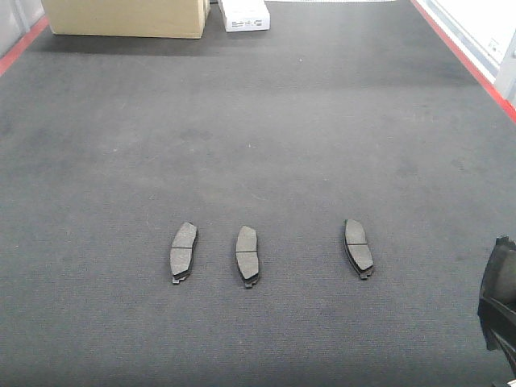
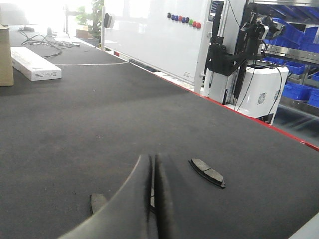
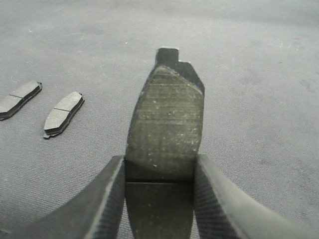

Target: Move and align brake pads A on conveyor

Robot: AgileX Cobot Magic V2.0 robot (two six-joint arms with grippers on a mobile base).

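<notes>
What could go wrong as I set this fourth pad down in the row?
The right gripper holds the fourth pad around its middle, both ends sticking out past the jaws; it may pivot or slip on release. The right pad leans opposite to the left pad; lowering into the wide gap beside it could nudge a neighbour.

Upper left of my front view: tan cardboard box point(image 1: 125, 18), white carton point(image 1: 244, 14) beside | left wrist view: whiteboard point(image 2: 154, 35) with coloured magnets point(image 2: 183, 20), blue bins point(image 2: 299, 59) far right, bright glare upper left
</notes>
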